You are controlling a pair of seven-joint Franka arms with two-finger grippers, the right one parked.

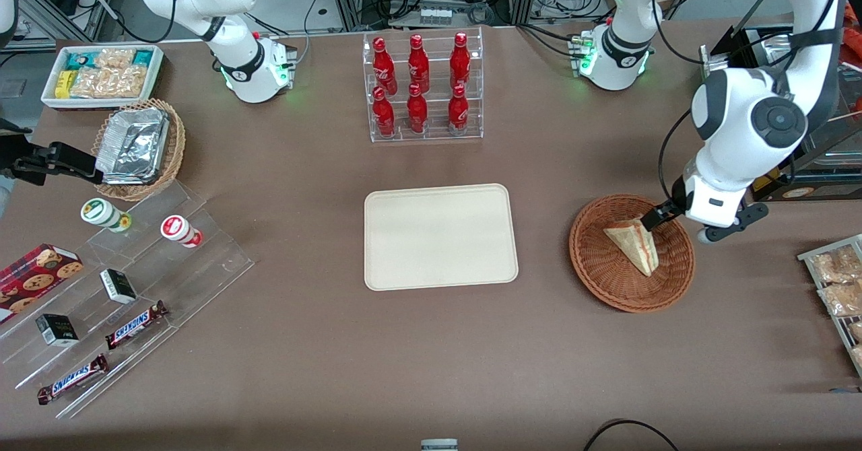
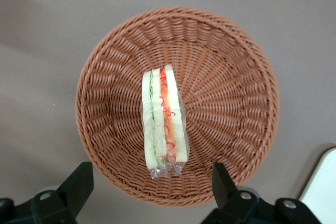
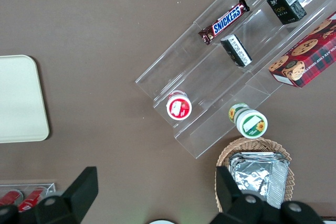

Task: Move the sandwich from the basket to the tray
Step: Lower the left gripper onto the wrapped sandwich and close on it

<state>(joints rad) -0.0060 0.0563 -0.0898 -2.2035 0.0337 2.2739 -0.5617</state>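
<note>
The sandwich point(image 1: 633, 248) is a clear-wrapped wedge with red-orange and green filling, lying in the round reddish-brown basket point(image 1: 592, 283). My gripper point(image 1: 680, 225) hangs open above the basket's rim, on the side farther from the front camera. It touches nothing. In the left wrist view the sandwich point(image 2: 164, 119) lies on edge near the middle of the basket point(image 2: 226, 77), and the two black fingertips point(image 2: 79, 179) stand wide apart over the rim. The cream tray point(image 1: 441, 235) lies flat at the table's middle, beside the basket; a corner of the tray point(image 2: 323, 192) shows in the left wrist view.
A clear rack of red bottles point(image 1: 421, 87) stands farther from the front camera than the tray. Snack bags point(image 1: 838, 283) lie at the working arm's end. Toward the parked arm's end are a tan basket with foil containers point(image 1: 138, 148), a white snack box point(image 1: 101, 74) and an acrylic stepped shelf point(image 1: 135, 303).
</note>
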